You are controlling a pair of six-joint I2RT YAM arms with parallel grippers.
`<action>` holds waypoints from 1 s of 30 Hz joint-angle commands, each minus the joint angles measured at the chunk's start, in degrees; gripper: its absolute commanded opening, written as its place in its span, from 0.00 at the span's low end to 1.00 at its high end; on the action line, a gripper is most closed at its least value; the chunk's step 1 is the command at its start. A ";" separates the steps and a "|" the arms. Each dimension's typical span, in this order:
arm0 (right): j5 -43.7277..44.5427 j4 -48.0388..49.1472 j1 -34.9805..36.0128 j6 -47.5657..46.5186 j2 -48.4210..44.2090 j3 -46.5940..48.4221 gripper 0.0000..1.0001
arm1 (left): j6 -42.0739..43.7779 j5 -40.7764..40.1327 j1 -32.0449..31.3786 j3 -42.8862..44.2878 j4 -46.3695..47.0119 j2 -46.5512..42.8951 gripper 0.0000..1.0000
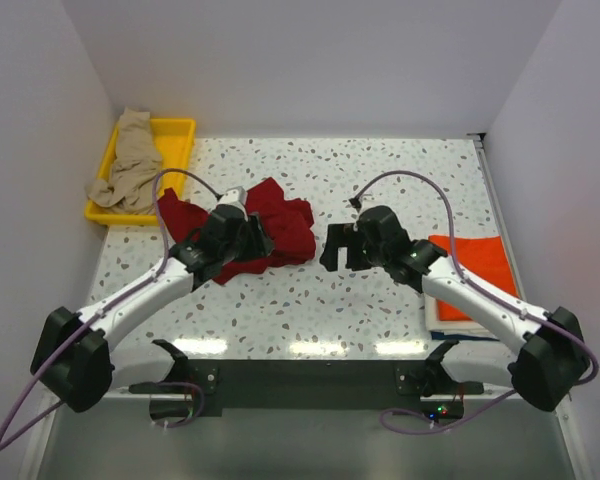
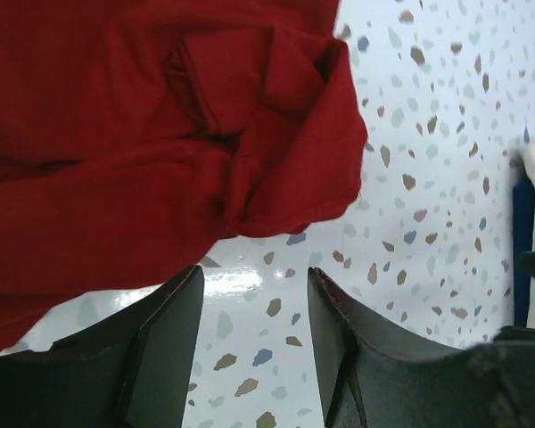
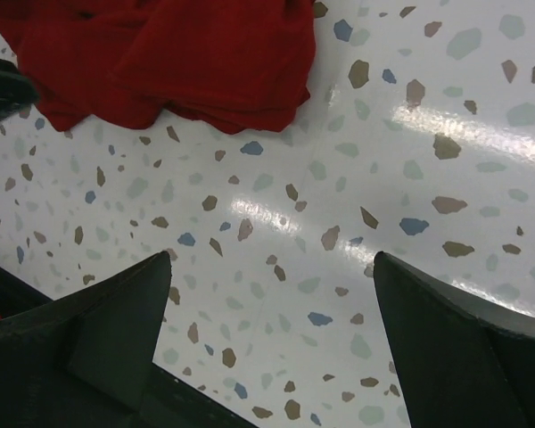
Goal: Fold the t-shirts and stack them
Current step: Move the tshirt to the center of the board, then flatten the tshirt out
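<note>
**Both hands free; dark red shirt lies crumpled and unfolded at mid-worktop.**

Nearest, at the right edge, we note the orange shirt (image 1: 475,265) lying folded on the white shirt (image 1: 446,318). The left hand (image 2: 254,285) stands released, grasping nothing, just at the hem of the dark red shirt (image 2: 116,134). The right hand (image 3: 272,267) is likewise wide apart over the bare worktop (image 1: 380,180), just beside that shirt's right edge. Farthest off, the tan shirt (image 1: 130,165) is heaped in the yellow tray (image 1: 175,128), spilling over its rim. Risk, in our judgement: the red cloth is bunched in layers, so a pinch may gather several plies and fold in creases. Lifting the tan shirt may also drag the tray. Count: two hands, five shirts (one of each colour), one tray.
</note>
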 commanded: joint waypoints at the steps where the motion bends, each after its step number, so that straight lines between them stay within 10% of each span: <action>1: 0.85 7.99 2.01 1.16 6.39 1.87 0.99 | -5.14 -10.92 2.65 -3.12 -5.47 -6.17 0.55; 9: 9.56 11.61 9.73 -0.51 21.23 13.72 0.88 | -6.03 -3.81 18.31 -14.73 -6.02 -17.68 0.54; 30: 30.14 -0.88 15.73 -1.30 45.69 37.56 0.77 | -4.53 -1.87 22.27 -15.17 -2.50 -10.75 0.51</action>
